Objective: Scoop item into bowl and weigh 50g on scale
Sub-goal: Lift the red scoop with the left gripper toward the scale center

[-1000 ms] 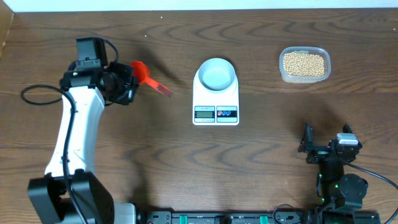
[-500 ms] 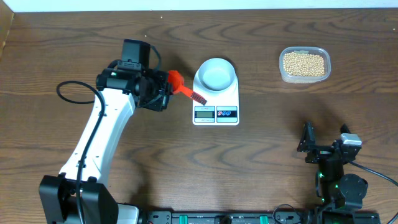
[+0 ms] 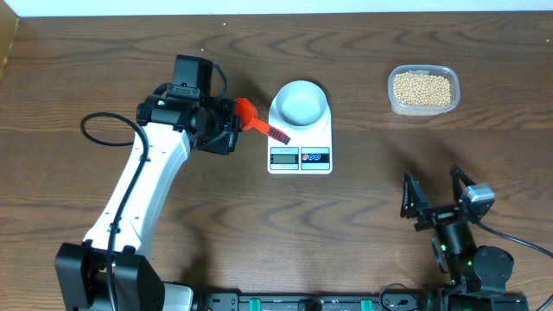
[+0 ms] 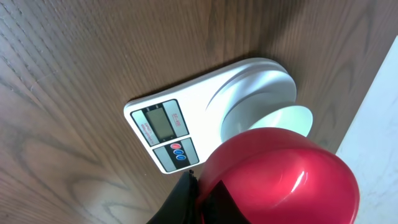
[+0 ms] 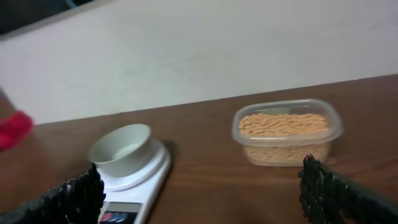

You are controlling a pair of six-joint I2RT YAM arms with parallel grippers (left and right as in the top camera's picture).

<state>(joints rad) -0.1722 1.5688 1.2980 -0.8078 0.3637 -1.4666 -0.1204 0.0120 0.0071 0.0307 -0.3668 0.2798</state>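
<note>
The pale blue-white bowl stands on the white scale at the table's middle; both also show in the left wrist view, the scale and the bowl, and in the right wrist view, the bowl on the scale. The tan beans fill a clear plastic tub at the back right, also seen in the right wrist view. My left gripper is shut on a red scoop, just left of the scale; the scoop's red cup shows at the lower right of the left wrist view. My right gripper is open and empty near the front right.
The white wall edge runs along the table's far side. Dark wood table lies between the scale and my right gripper.
My left arm swung right with the red scoop from the far left to beside the scale, then held almost still. My right gripper stayed wide open and shifted slightly left.
</note>
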